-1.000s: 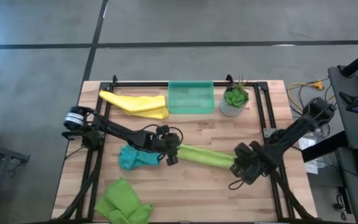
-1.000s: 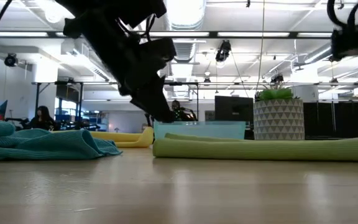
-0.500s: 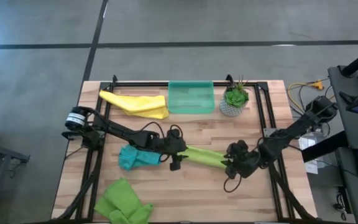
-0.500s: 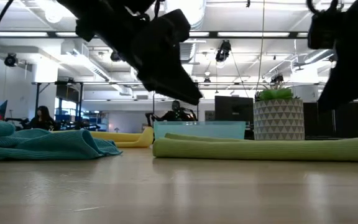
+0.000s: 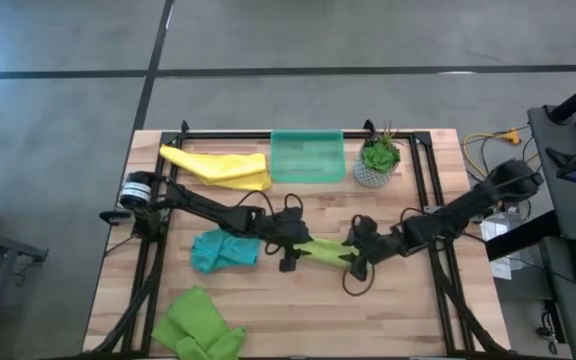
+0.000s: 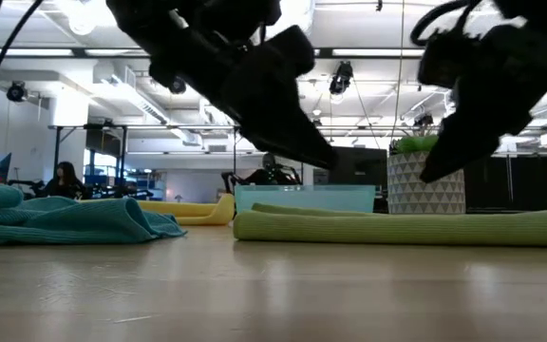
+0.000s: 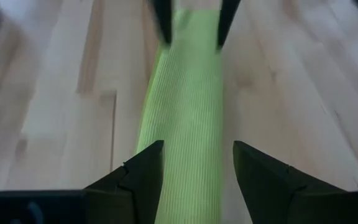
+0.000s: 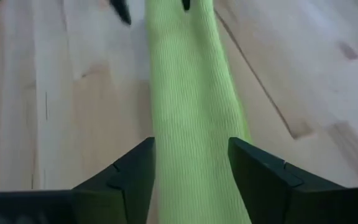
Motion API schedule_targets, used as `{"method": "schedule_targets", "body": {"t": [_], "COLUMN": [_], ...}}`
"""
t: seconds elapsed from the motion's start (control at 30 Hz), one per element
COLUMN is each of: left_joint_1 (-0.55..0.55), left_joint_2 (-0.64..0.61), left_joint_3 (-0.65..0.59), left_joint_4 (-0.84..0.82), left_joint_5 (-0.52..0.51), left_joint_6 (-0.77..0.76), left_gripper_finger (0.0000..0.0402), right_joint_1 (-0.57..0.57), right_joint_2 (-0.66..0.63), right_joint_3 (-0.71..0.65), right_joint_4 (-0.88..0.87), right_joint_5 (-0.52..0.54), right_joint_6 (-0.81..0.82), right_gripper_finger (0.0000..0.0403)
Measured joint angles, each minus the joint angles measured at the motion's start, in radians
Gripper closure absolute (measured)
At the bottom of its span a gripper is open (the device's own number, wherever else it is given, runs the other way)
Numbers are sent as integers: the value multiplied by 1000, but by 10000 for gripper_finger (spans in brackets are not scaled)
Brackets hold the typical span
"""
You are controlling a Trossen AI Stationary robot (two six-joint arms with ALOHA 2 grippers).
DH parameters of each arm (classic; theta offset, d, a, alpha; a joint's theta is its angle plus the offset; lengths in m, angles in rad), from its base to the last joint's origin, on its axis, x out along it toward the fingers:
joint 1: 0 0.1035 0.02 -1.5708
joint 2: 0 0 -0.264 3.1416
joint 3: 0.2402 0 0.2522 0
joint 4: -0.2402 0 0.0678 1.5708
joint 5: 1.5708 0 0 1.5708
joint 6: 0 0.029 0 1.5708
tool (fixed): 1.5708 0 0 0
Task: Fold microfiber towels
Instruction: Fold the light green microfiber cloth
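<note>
lime green towel [image 5: 323,250] seemingly straddled by spread left claw [image 5: 290,250] and right claw [image 5: 356,256].

Bare table [image 5: 308,305] before the rolled green towel [image 5: 320,250]

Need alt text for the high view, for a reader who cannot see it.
Both grippers, left and right, open, meet over a rolled lime green towel mid-table. A teal towel, yellow towel, second green towel, green tray and potted plant lie around.
</note>
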Motion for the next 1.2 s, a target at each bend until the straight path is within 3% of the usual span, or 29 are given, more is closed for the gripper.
{"method": "schedule_targets", "body": {"t": [0.13, 0.37, 0.93, 1.2], "left_joint_1": [15, 23, 30, 30], "left_joint_2": [70, 161, 164, 134], "left_joint_3": [60, 144, 153, 151], "left_joint_4": [-7, -7, -276, -330], "left_joint_5": [29, 36, 39, 23], "left_joint_6": [5, -2, 8, 7], "left_gripper_finger": [226, 226, 226, 226], "right_joint_1": [-56, -77, -61, -14], "right_joint_2": [66, 112, 120, 112], "right_joint_3": [2, 3, 5, 6], "right_joint_4": [86, 90, -50, -96], "right_joint_5": [-82, -90, -157, -162], "right_joint_6": [-79, -104, -134, -66], "right_gripper_finger": [198, 208, 207, 207]}}
